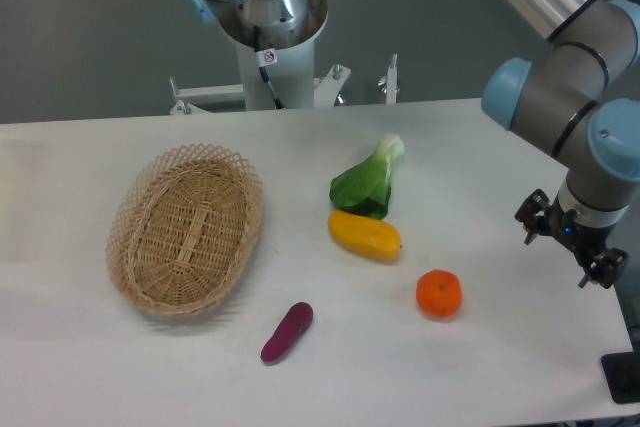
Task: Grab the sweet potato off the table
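The sweet potato (287,332) is a small dark purple tuber lying on the white table (80,367) near the front, just right of the basket. My gripper (567,245) hangs at the far right edge of the table, far from the sweet potato and right of the orange. Its two dark fingers (532,217) stand wide apart with nothing between them.
A woven wicker basket (185,227) stands at the left. A yellow oblong vegetable (365,235) and a green bok choy (368,182) lie mid-table. An orange (439,294) lies between the sweet potato and the gripper. The robot base (270,27) stands behind the table.
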### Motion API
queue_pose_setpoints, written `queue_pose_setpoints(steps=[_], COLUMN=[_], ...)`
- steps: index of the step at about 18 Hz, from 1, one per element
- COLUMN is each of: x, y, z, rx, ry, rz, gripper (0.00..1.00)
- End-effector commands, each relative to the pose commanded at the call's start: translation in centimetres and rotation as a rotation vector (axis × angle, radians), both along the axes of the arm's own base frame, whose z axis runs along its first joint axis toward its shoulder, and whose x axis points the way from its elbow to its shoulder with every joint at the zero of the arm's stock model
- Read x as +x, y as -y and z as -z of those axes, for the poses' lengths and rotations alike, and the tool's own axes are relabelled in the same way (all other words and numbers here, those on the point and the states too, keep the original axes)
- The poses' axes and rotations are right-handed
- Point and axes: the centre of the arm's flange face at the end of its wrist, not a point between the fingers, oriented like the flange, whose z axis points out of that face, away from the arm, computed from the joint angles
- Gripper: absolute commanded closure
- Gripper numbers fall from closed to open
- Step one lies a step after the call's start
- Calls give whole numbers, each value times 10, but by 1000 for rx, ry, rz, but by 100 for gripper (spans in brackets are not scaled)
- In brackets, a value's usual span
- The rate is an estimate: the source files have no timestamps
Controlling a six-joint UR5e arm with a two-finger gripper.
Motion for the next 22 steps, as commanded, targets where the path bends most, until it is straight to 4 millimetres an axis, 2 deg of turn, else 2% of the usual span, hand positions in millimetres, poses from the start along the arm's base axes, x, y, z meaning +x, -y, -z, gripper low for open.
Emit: queue_pose_setpoints(steps=[8,11,14,17,22], x=[2,6,27,62,104], y=[-1,-5,-6,-37,-87], z=[1,1,12,16,23], rx=[2,60,70,54,53], ry=[6,39,86,102,124], rz=[-10,-23,-103,-100,-176], gripper=[0,0,0,0,0])
